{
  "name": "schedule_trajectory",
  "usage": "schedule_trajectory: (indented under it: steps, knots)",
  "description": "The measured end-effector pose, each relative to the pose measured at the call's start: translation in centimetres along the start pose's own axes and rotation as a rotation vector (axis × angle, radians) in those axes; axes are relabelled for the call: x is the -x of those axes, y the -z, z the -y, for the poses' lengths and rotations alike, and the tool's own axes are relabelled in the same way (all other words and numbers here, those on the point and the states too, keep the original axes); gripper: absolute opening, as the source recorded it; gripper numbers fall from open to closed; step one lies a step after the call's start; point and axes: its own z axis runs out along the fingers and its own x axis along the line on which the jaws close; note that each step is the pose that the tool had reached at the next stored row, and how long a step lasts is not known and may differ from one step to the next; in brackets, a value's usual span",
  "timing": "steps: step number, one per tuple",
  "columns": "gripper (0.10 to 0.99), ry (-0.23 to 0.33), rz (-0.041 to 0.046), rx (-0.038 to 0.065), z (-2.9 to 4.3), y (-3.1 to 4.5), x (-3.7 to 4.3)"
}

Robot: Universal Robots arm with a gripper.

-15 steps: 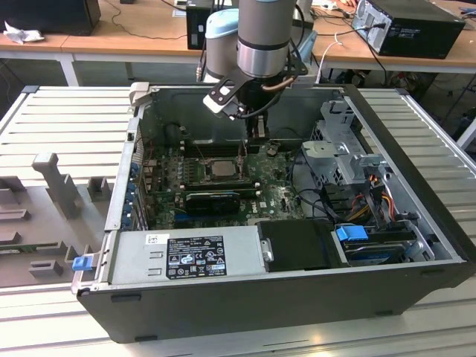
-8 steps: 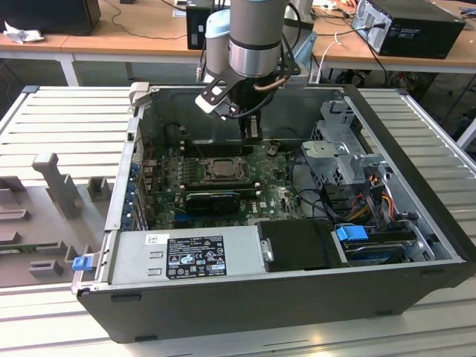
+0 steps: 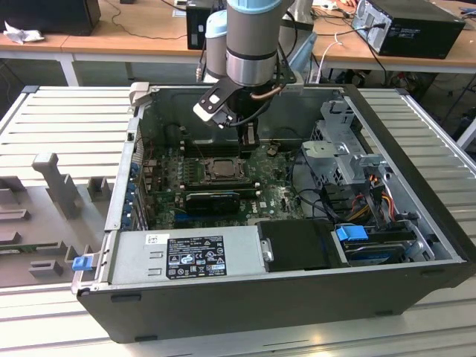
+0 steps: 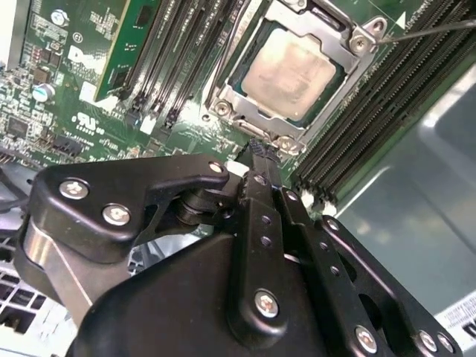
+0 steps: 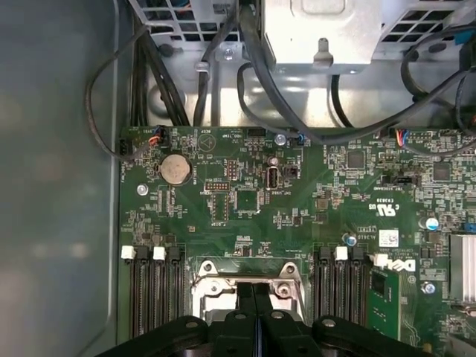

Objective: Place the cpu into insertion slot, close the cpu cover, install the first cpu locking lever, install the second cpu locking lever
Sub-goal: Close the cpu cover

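Observation:
The cpu [image 4: 291,68], a pale silvery square, lies in the insertion slot [image 3: 221,169] on the green motherboard [image 5: 245,201]. The dull silver cpu cover [image 4: 256,128] lies flat around it, its window showing the chip's top. A thin wire lever [image 4: 431,28] runs off from one corner of the socket. My gripper [image 4: 262,150] hovers just above the socket's edge with its black fingers [image 5: 245,305] pressed together and nothing between them. In the exterior view the gripper [image 3: 251,141] hangs over the board just behind the socket.
Long black memory slots [image 4: 372,104] flank the socket on both sides. A black graphics card [image 3: 212,201] lies in front of it, the power supply [image 3: 186,253] nearer still. A metal drive cage [image 3: 338,160] and cables [image 5: 253,67] crowd the exterior view's right.

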Motion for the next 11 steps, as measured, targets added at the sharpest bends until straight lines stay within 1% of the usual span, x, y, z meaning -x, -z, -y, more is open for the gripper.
schedule_trajectory:
  steps: [3,7,9,10,11]
  knots:
    - [0.106,0.001,-0.0034,0.000,0.24,-0.37,0.01]
    - [0.106,0.001,-0.0054,0.000,1.17,-0.39,0.01]
    - [0.106,0.002,-0.0058,0.000,1.67,-0.37,0.01]
    - [0.106,0.002,-0.0065,0.000,2.09,-0.35,0.01]
    - [0.106,0.002,-0.0067,0.000,2.71,-0.32,0.00]
